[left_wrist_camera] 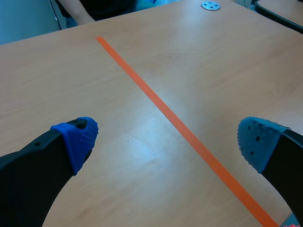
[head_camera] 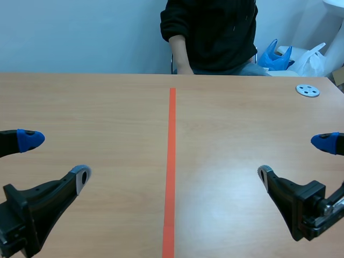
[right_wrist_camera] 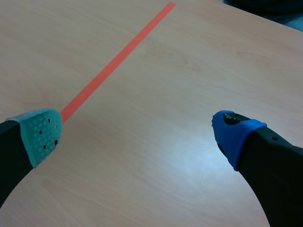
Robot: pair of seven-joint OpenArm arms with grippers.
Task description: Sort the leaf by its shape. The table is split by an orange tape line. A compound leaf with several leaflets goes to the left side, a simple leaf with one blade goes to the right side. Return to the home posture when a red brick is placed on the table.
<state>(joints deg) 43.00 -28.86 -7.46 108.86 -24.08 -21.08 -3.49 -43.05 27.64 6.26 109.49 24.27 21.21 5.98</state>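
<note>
**Ana:** Where is the leaf?

**Ben:** No leaf can be seen in any view. One orange tape line (head_camera: 171, 161) runs down the middle of the table (head_camera: 107, 107), away from the robot, and cuts it into a left side and a right side.

**Ana:** How many grippers are there?

**Ben:** Two. The left gripper (head_camera: 55, 158) hangs low over the left side. Its two fingers are spread wide and hold nothing. From its own camera the left gripper (left_wrist_camera: 168, 142) has blue pads (left_wrist_camera: 78, 139), and the tape line passes between the fingers on the table below.

**Ana:** And the other one?

**Ben:** The right gripper (head_camera: 294, 158) hangs low over the right side. It is spread wide too, with nothing in it. From its own camera the right gripper (right_wrist_camera: 137, 132) has one grey-green pad and one blue pad, and the tape line lies ahead of the grey-green one.

**Ana:** What else is there?

**Ben:** One small grey disc (head_camera: 308, 90) with little holes lies flat on the far right of the table, well apart from both grippers. One person (head_camera: 215, 32) in a dark top sits at the far edge, near the end of the tape line. Beside the person are two bags, one blue bag (head_camera: 275, 56) and one white bag (head_camera: 312, 59).
</note>
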